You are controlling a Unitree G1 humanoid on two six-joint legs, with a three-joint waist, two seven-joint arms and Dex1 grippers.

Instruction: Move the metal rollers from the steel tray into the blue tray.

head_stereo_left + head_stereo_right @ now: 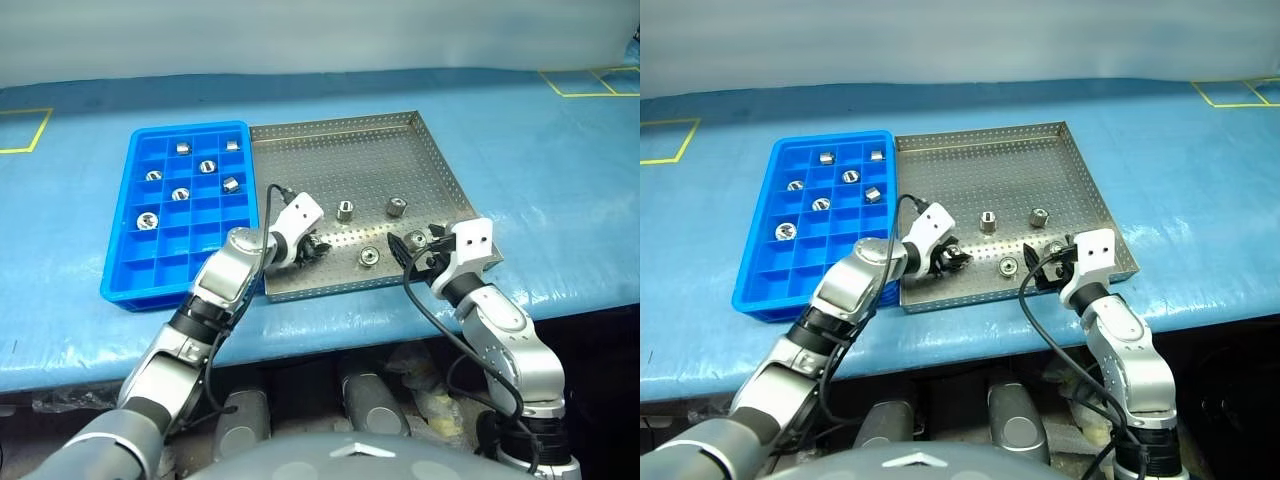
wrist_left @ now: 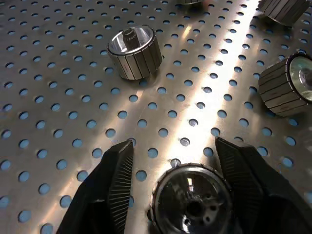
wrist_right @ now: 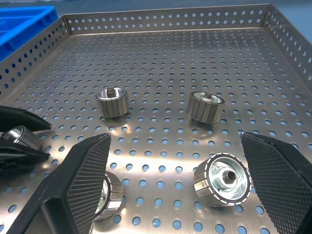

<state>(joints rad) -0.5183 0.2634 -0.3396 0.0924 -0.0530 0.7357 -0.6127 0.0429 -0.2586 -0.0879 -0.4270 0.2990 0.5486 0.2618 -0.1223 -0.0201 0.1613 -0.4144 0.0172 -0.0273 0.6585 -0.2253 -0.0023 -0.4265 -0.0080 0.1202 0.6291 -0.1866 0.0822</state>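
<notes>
A blue-covered worktop [image 1: 560, 170] carries a square steel tray [image 1: 400, 132] of perforated grey sheet metal with low raised rims. Touching the steel tray's left rim is a narrower blue tray [image 1: 115, 250] of glossy plastic, gridded into small square compartments. Seven metal rollers [image 1: 207, 166] sit in separate compartments there. More rollers, short ribbed shiny cylinders with a central hole, remain in the steel tray's near half; its far half is bare open metal. The left gripper [image 2: 175, 170] is low at the steel tray's near left corner, its ridged black fingers [image 2: 114, 190] narrowed either side of one roller [image 2: 191, 200]. The right gripper [image 3: 170, 185] hovers at the steel tray's near right edge, fingers spread wide around a roller [image 3: 223, 180] without touching it.
</notes>
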